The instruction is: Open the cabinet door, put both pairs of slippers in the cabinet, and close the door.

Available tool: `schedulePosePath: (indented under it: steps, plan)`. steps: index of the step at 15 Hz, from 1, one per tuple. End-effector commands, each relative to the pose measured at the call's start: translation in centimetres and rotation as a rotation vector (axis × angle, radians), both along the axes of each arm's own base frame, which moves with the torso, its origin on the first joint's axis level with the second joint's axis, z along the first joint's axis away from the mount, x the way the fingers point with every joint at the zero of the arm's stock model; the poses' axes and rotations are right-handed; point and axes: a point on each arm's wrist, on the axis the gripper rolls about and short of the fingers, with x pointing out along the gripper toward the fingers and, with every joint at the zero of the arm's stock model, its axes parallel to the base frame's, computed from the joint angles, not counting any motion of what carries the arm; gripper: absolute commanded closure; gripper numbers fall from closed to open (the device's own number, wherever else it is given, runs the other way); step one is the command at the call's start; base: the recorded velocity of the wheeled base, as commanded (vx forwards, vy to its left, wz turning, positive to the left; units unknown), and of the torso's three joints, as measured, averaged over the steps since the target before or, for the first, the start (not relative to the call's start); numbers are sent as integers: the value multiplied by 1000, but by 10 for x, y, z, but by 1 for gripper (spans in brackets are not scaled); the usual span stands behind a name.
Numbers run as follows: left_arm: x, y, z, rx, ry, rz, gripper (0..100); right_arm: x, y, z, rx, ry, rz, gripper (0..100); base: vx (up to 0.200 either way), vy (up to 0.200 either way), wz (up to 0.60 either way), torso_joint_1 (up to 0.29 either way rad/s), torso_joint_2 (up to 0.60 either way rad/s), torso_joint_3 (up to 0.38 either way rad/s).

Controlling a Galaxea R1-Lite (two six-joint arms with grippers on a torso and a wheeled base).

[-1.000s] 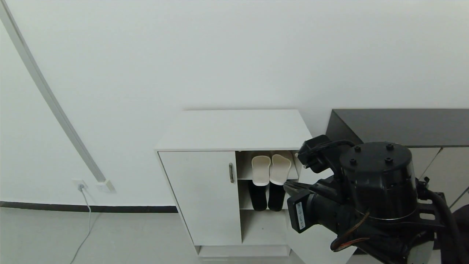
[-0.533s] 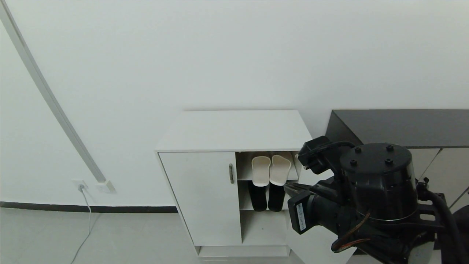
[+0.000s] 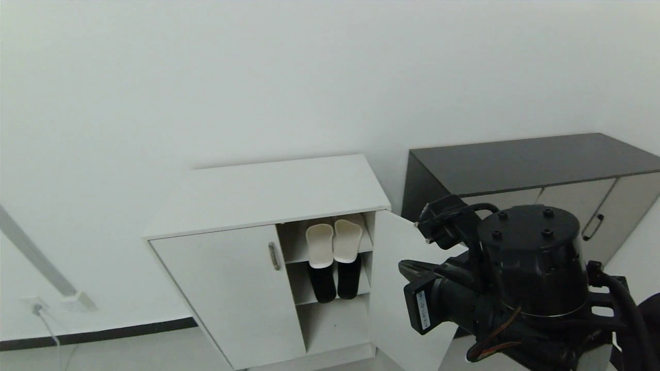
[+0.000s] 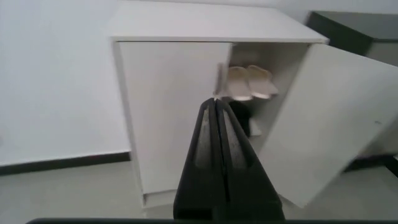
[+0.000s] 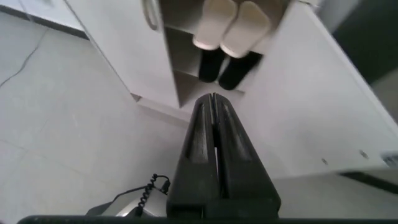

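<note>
White slippers and black slippers sit in the cabinet. Left hand and right hand are both pinched together, empty. Next, I'd say: swing the three-o'clock door shut.

Soft, even light, with the cabinet interior shaded.

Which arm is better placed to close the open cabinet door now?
Right, probably. The open door stands out on the robot's right, beside the right arm; the left claw faces the closed door.
</note>
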Motion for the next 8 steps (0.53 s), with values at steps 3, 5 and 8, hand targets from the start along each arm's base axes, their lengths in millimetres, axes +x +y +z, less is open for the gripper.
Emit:
schedulePosePath:
  steps: [3, 5, 8]
  plan:
    - [0, 0, 0, -1, 1, 0, 100, 1, 0, -1, 2, -4, -4, 100, 0, 0, 0, 0, 0, 0]
    - [0, 0, 0, -1, 1, 0, 100, 2, 1, -1, 1, -3, -4, 100, 0, 0, 0, 0, 0, 0]
    - [0, 0, 0, -1, 1, 0, 100, 2, 1, -1, 1, -3, -4, 100, -133, 0, 0, 0, -3, 3]
